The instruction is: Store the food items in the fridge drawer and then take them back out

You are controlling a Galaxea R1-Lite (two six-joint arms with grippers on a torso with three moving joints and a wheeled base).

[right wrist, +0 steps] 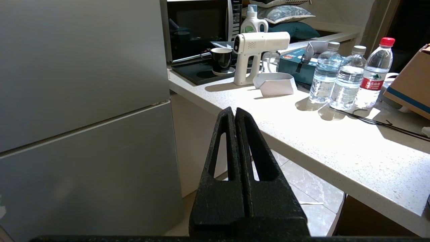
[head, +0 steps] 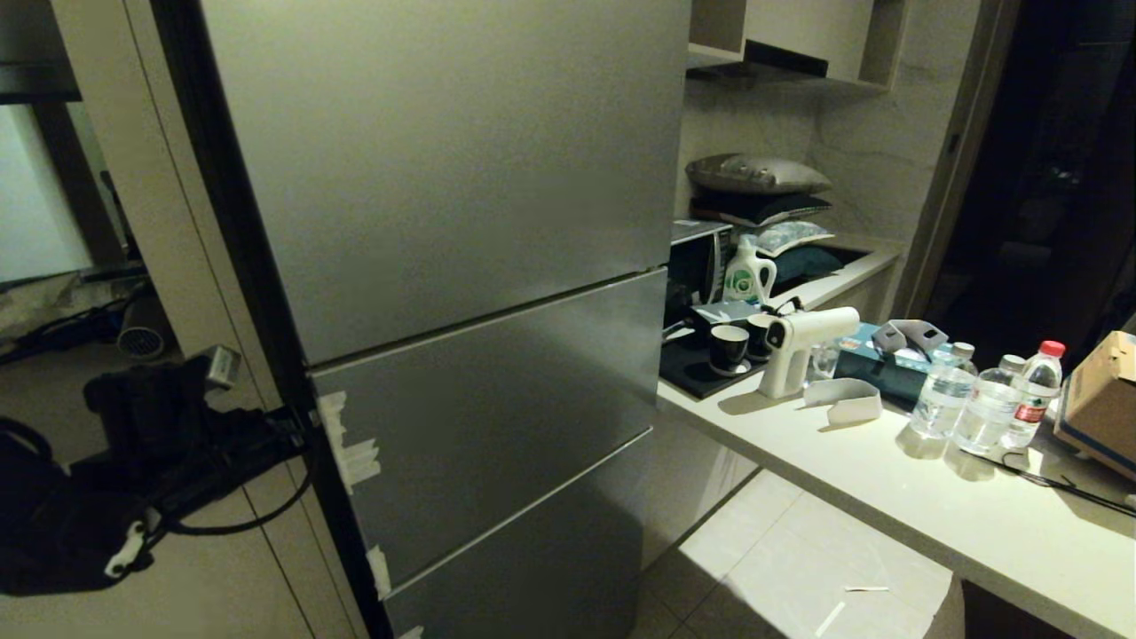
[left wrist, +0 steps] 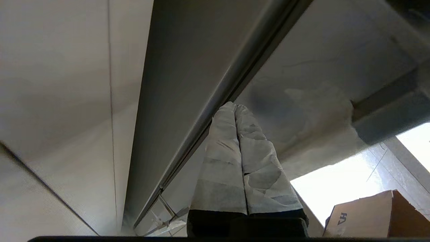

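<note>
The grey fridge [head: 461,266] stands with all its fronts shut, so the fridge drawer and the food items are hidden. White tape scraps [head: 351,448] stick to the left edge of the middle front [head: 497,408]. My left gripper [left wrist: 235,107] is shut and empty, its tape-wrapped fingers [left wrist: 221,158] pressed together. Its tips sit at the seam along the fridge's left edge. In the head view the black left arm [head: 177,444] reaches that edge from the left. My right gripper [right wrist: 234,110] is shut with nothing in it, held out before the fridge and counter.
A white counter [head: 887,479] runs to the right of the fridge. It carries three water bottles [head: 985,404], a white spray gun [head: 799,346], dark mugs [head: 729,348], a teal tissue box [head: 874,364] and a cardboard box [head: 1105,399]. Tiled floor [head: 781,568] lies below.
</note>
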